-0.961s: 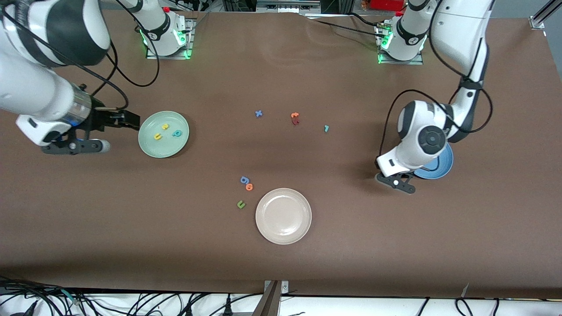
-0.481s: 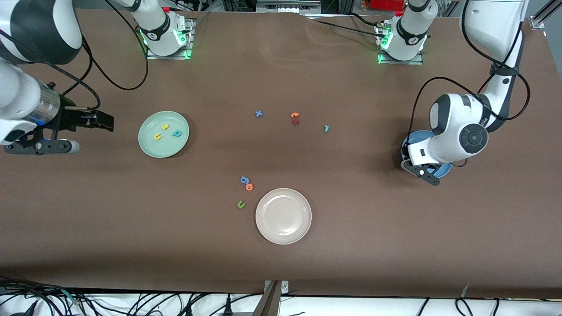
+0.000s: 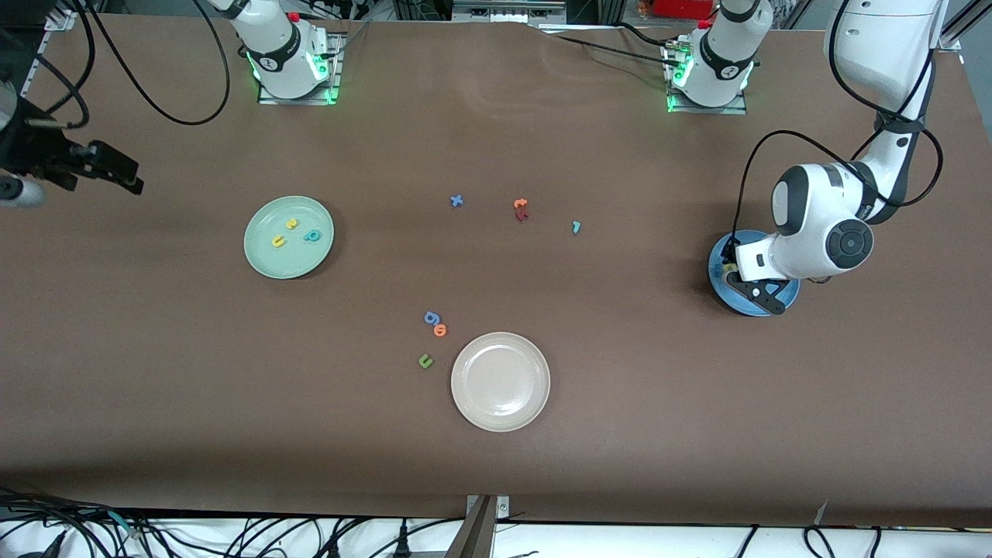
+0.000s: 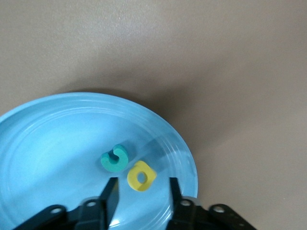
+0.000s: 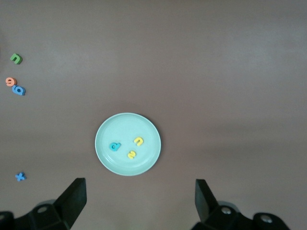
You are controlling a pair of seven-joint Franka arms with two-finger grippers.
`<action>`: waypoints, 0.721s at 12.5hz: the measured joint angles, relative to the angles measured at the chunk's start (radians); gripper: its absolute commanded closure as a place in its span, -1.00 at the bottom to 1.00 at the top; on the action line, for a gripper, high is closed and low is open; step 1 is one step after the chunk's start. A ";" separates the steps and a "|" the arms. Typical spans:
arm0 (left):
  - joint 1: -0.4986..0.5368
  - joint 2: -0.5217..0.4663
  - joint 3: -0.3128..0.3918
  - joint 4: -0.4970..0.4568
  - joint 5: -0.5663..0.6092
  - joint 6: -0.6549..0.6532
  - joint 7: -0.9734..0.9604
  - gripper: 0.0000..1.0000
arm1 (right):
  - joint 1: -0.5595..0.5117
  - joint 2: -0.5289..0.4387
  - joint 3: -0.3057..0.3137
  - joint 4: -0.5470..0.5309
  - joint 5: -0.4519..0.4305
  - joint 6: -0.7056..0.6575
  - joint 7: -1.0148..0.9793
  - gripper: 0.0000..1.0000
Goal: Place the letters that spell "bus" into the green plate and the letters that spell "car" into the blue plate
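The left gripper hangs low over the blue plate at its own end of the table. Its fingers stand parted, and the yellow a lies flat on the plate just below the gap between them, touching neither; nothing is gripped. The teal c rests right beside the a, almost touching it, both toward the plate's rim rather than its middle.

The release looks done or nearly so. To finish it well, the gripper should rise straight up with the fingers kept apart, so neither pad drags the light foam piece or nudges the c.

The a is blocky with no clear long axis, turned a little cornerwise to the fingers. The c's opening faces away from the gripper.

One letter seems left for this plate: the thin teal r on the bare table, well away from the gripper toward the table's middle, its stroke running roughly up and down in the front view.

The right gripper waits wide open, high off its end of the table, with the green plate in sight below holding the teal b, yellow u and yellow s
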 measured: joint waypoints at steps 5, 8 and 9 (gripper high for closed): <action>-0.085 -0.013 -0.026 0.000 -0.006 0.000 -0.154 -0.81 | -0.003 0.033 0.005 0.012 -0.025 -0.014 0.003 -1.00; -0.141 -0.015 -0.117 0.000 -0.010 0.000 -0.330 -0.79 | -0.004 0.054 0.005 0.030 -0.003 0.002 0.007 -1.00; -0.156 -0.015 -0.153 0.000 -0.010 0.002 -0.375 -0.77 | -0.004 0.054 0.005 0.033 -0.001 0.010 0.007 -1.00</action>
